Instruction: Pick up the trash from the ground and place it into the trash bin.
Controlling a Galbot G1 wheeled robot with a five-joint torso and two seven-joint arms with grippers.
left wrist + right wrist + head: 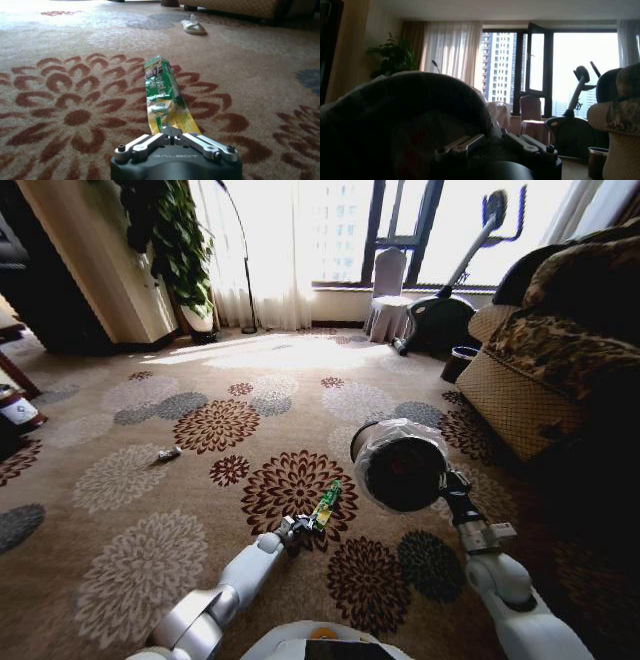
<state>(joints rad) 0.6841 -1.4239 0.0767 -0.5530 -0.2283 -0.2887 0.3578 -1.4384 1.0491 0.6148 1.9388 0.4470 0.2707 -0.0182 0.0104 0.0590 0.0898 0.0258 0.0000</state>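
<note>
A floral carpet [130, 480] covers the sunlit room's floor. The left gripper [172, 135], arm stretched low and forward, has its jaws pinching the near end of the green wrapper [162, 95], which lies on the carpet. The right gripper [492, 140] holds the trash bin [400, 465] raised beside it, jaws apparently clamped on its rim. A small scrap [168, 453] waits farther left, so collecting is unfinished.

A beige carpeted floor [120, 540] patterned with large red, grey and cream flowers. A green wrapper [326, 502] lies flat on a red flower. Well left of the wrapper sits a small white scrap [168, 453]. Beyond the wrapper lies a slipper [192, 26].
</note>
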